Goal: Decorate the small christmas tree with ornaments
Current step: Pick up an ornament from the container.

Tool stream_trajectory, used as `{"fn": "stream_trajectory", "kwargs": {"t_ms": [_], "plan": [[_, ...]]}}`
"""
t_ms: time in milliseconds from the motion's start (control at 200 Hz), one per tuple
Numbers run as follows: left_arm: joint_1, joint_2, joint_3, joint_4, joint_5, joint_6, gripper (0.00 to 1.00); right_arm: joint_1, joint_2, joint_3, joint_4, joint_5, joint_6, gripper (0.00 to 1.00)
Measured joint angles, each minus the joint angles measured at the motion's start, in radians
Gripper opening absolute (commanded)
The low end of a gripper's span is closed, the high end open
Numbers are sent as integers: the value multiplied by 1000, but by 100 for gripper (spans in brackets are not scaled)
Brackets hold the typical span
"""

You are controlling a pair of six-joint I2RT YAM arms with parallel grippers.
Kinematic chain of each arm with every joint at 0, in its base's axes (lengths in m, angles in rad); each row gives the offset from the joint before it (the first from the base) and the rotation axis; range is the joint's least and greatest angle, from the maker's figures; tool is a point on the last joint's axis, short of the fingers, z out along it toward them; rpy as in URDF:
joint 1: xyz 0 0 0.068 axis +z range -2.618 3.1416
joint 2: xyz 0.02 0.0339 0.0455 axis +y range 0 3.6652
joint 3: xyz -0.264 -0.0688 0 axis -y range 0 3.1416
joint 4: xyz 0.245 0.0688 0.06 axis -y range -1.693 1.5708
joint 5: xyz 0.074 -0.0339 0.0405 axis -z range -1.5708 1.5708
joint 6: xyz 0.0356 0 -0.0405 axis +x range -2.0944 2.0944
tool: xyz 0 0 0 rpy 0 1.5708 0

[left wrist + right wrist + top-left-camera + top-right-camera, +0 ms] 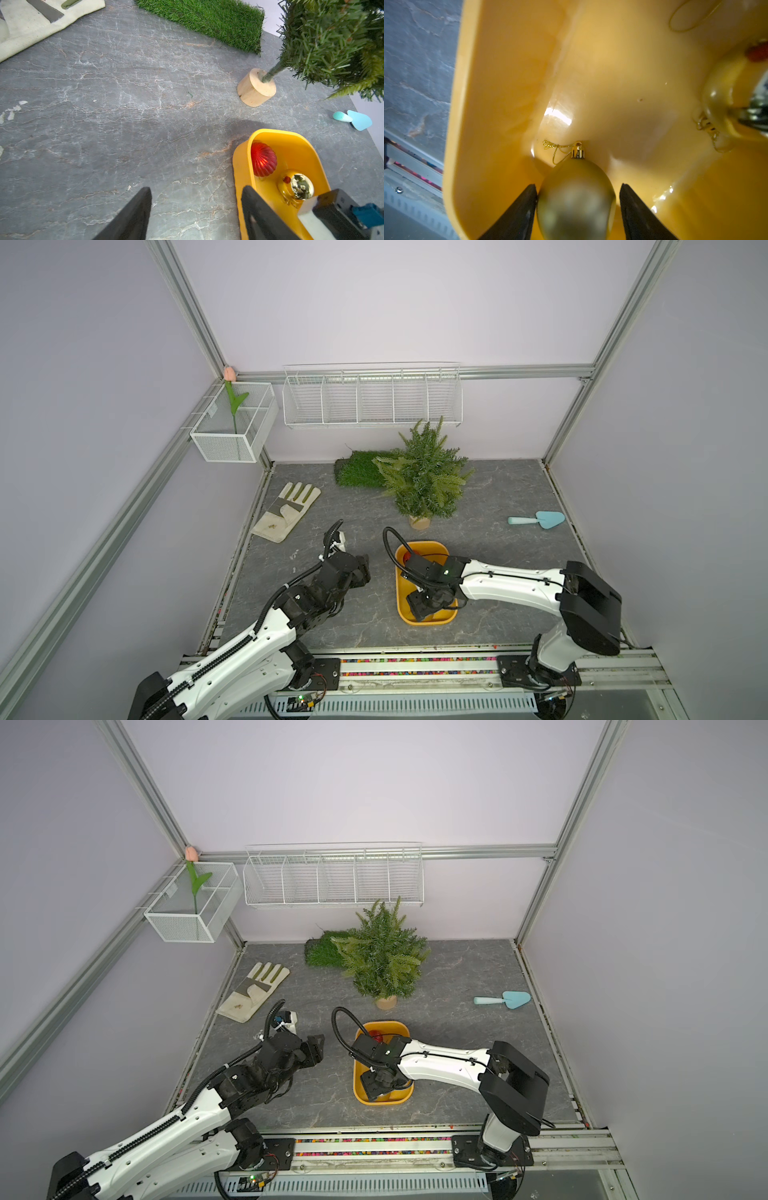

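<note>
— Inside the yellow plastic tray, where lies the matte gold round bauble?
— Between the fingers of your right gripper. The small green bristly christmas tree stands beyond the tray, apart from it.
— And around?
— You have a grey veined stone tabletop and pale lilac walls.
— Is it pinched?
— Not yet: one finger touches it, the other is just beside. Your left gripper is spread, holding nothing.
</note>
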Motion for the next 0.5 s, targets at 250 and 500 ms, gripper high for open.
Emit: {"fn": "stream_trajectory", "kwargs": {"t_ms": [250, 500], "plan": [[0, 10, 0, 1, 0, 0, 70, -18, 0, -28, 29, -66, -43, 74], [0, 22, 0, 1, 3, 0, 71, -27, 0, -32, 26, -87, -75, 59]]}}
